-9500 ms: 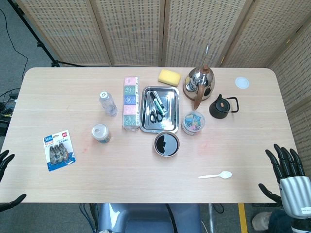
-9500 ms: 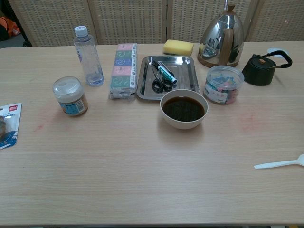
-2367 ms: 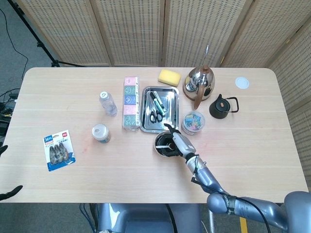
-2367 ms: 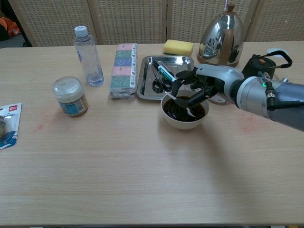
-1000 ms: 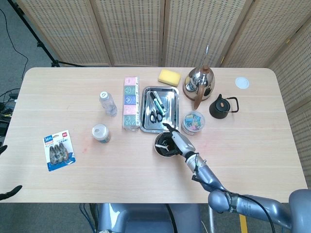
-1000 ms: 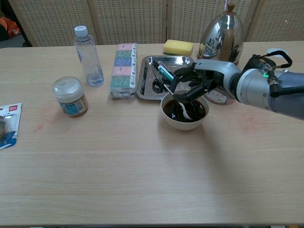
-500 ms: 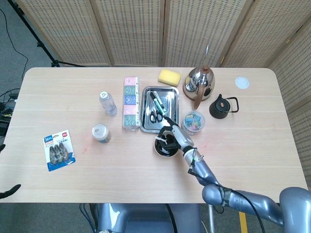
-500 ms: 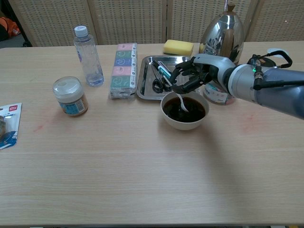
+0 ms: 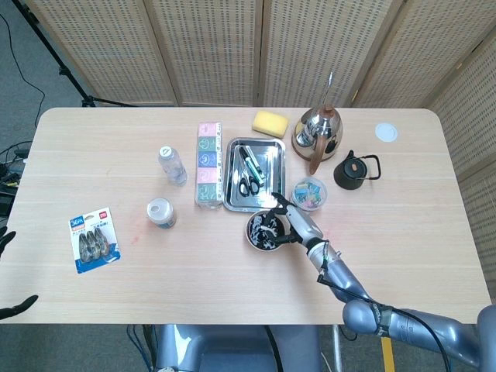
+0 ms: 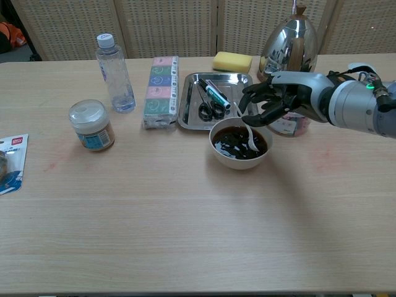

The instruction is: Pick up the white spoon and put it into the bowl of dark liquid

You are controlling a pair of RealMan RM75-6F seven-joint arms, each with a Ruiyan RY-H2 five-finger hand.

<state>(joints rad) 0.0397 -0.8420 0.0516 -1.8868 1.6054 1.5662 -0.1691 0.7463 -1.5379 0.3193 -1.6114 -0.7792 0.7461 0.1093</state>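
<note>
The white spoon [image 10: 250,142] lies in the white bowl [image 10: 239,162] of dark liquid, its head in the liquid and its handle leaning up over the back rim. My right hand [image 10: 277,101] hovers just right of the bowl, fingers closed on the handle. In the head view the same right hand [image 9: 300,222] sits at the bowl's [image 9: 249,232] right edge. Only dark fingertips of my left hand [image 9: 17,305] show at the frame's bottom-left edge, apart and empty, far from the bowl.
Behind the bowl stands a steel tray [image 10: 185,116] with scissors and pens. A clear tub [image 10: 291,125], steel kettle [image 10: 289,48] and black teapot [image 10: 339,91] crowd the right hand. Further left are a tissue pack [image 10: 159,91], bottle [image 10: 114,75] and jar [image 10: 91,127].
The right hand has moved down and in to the bowl and closed its fingers on the spoon. The spoon now is in the bowl, held by the hand.
</note>
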